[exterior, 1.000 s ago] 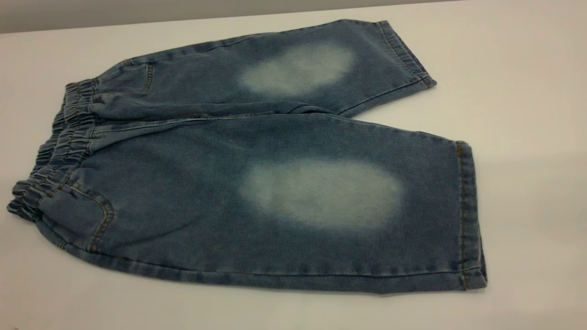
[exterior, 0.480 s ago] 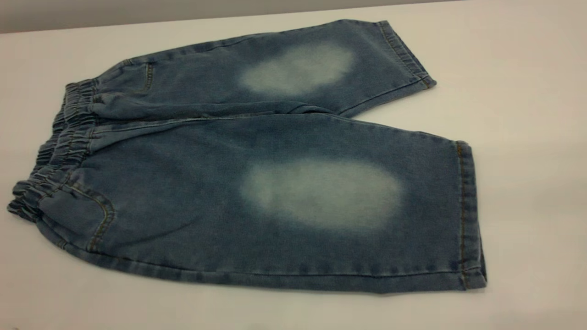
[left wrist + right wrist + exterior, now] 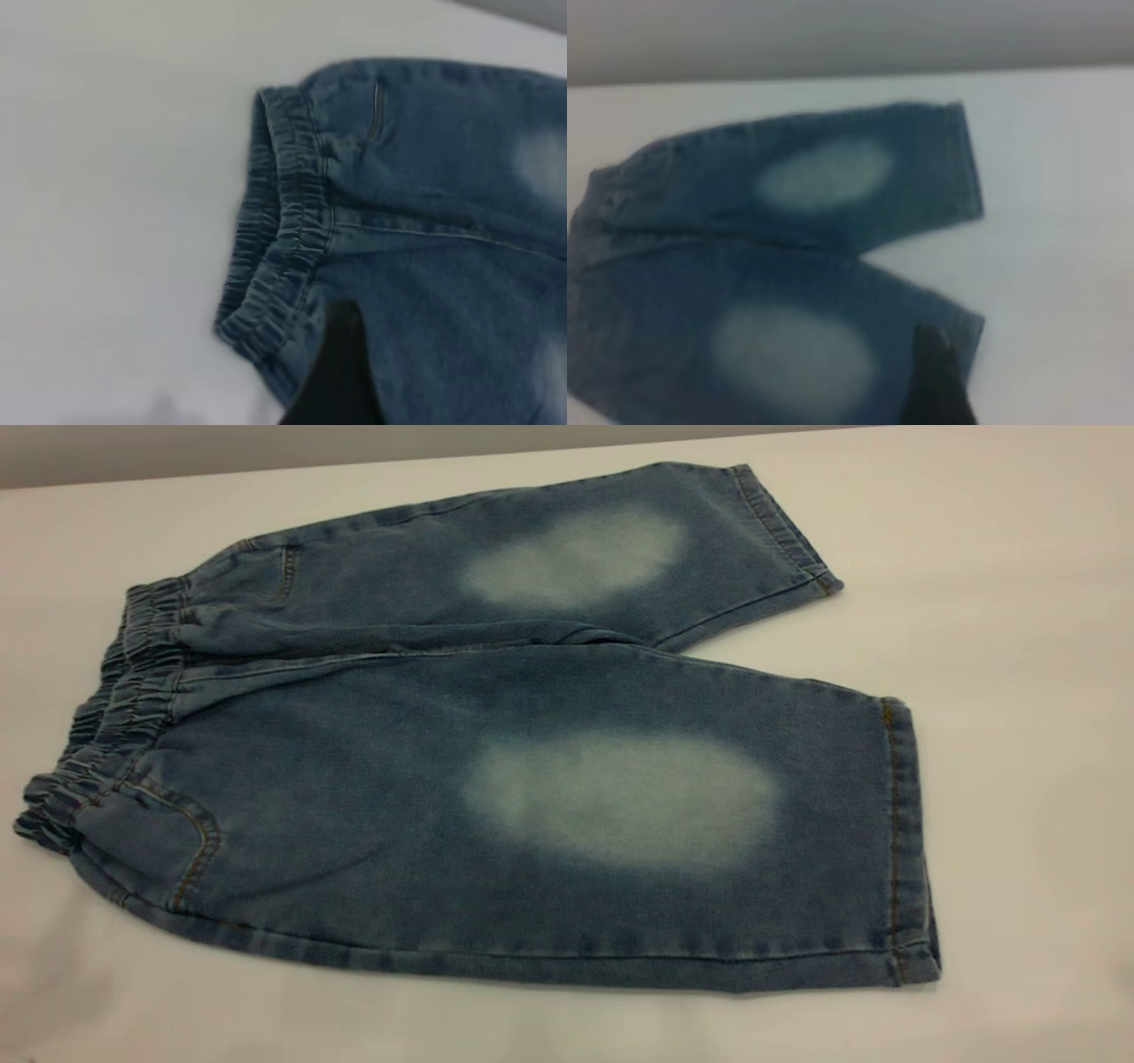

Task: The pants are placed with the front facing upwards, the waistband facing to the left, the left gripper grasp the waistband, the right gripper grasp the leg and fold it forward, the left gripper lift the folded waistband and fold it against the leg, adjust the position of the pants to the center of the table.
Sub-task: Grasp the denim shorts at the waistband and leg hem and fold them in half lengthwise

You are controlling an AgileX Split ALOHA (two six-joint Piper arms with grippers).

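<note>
The blue denim pants (image 3: 399,717) lie flat on the white table (image 3: 1019,646), front side up, with a pale oval on each leg. The gathered waistband (image 3: 115,717) points left. The near leg (image 3: 709,824) and the far leg (image 3: 620,558) end in stitched hems at the right. Neither gripper appears in the exterior view. In the left wrist view a dark part of my left gripper (image 3: 341,363) hovers over the denim just beside the waistband (image 3: 283,239). In the right wrist view a dark part of my right gripper (image 3: 935,381) is over the near leg's hem (image 3: 961,332).
The table's far edge (image 3: 354,462) runs along the back, with a grey wall behind it. Bare white tabletop surrounds the pants, widest at the right and along the front.
</note>
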